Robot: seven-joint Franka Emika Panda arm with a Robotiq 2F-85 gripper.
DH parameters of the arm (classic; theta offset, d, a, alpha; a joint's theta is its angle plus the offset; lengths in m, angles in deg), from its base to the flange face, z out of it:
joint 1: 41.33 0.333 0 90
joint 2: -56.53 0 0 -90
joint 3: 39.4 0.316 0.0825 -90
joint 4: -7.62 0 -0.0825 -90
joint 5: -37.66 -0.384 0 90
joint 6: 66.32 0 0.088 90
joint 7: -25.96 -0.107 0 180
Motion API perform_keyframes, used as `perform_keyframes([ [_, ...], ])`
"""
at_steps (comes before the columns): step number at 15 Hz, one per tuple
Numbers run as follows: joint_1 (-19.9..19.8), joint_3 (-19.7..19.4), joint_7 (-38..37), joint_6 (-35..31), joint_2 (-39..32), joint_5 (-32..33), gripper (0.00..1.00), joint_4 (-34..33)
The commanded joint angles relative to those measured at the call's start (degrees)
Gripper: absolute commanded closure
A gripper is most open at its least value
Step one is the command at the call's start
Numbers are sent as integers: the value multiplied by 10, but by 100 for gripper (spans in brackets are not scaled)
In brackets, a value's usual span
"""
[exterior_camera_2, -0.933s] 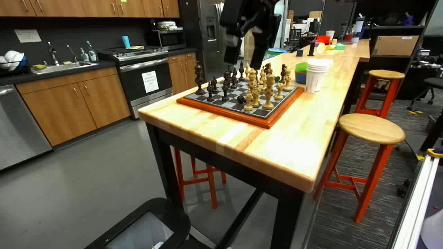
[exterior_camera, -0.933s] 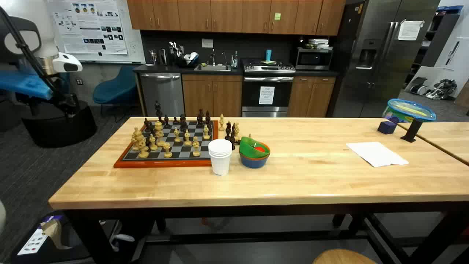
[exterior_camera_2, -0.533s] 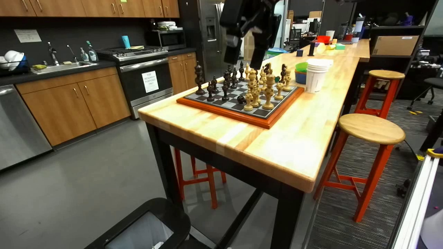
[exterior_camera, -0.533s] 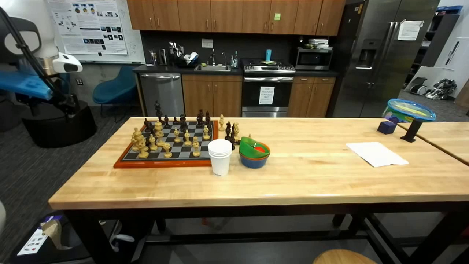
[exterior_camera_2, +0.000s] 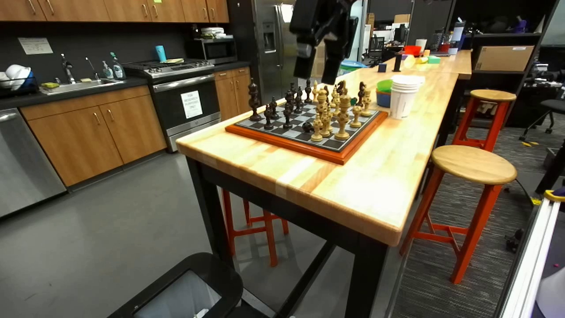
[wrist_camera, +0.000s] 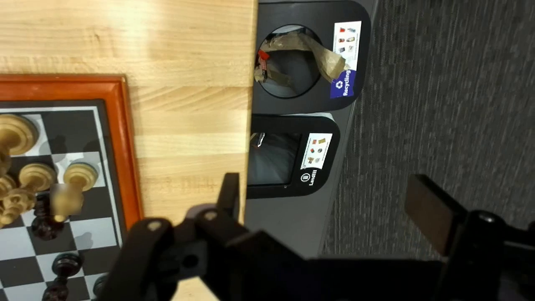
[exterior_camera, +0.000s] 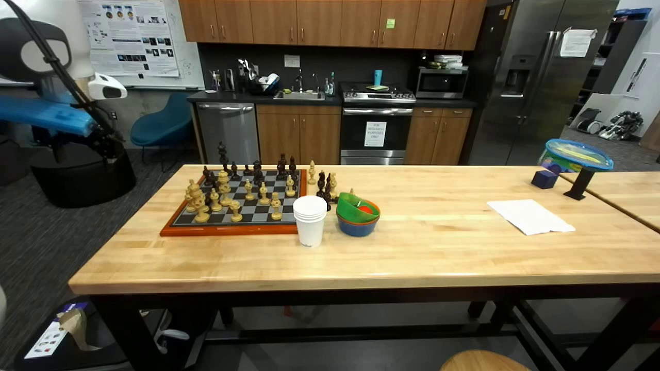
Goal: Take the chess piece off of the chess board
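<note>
The chess board (exterior_camera: 237, 231) lies flat on the wooden table. It shows in both exterior views (exterior_camera_2: 287, 145), and its corner and rim (wrist_camera: 118, 125) show in the wrist view. Several light and dark chess pieces stand on it, such as a tall light piece (exterior_camera_2: 343, 118), a tall dark piece (exterior_camera_2: 254, 100) and a light piece (wrist_camera: 82, 176) near the rim. My gripper (exterior_camera_2: 316, 70) is black, open and empty. In the wrist view its fingers (wrist_camera: 324, 194) are wide apart over the table edge and floor, beside the board. In an exterior view the gripper (exterior_camera: 109, 152) hangs left of the table.
White stacked cups (exterior_camera: 310, 221) and green and blue bowls (exterior_camera: 357, 212) stand beside the board. Several pieces, including a light one (exterior_camera: 311, 172), stand on the table off the board. Two bins (wrist_camera: 307, 102) are below the table's edge. A white paper (exterior_camera: 530, 216) lies farther along.
The arm and gripper have moved a little to the right in an exterior view, towards the table and board. The board, pieces, cups and bowls have not moved.
</note>
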Motion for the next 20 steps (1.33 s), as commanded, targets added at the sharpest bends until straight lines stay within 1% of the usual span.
perform_keyframes([
  [1, -16, -16, 61, 45, -45, 33, 0, -58],
  [3, -29, -18, 92, 54, -73, 70, 0, -94],
  [5, -39, -20, 120, 48, -114, 103, 0, -140],
  [9, -57, -18, 149, 35, -209, 137, 0, -246],
  [15, -80, -1, 129, 1, -356, 214, 0, -416],
  [17, -86, 0, 124, 6, -390, 232, 0, -463],
  [18, -88, 6, 132, -5, -351, 214, 0, -406],
  [19, -90, 7, 132, -5, -364, 216, 0, -420],
  [20, -92, 8, 132, -5, -368, 216, 0, -420],
])
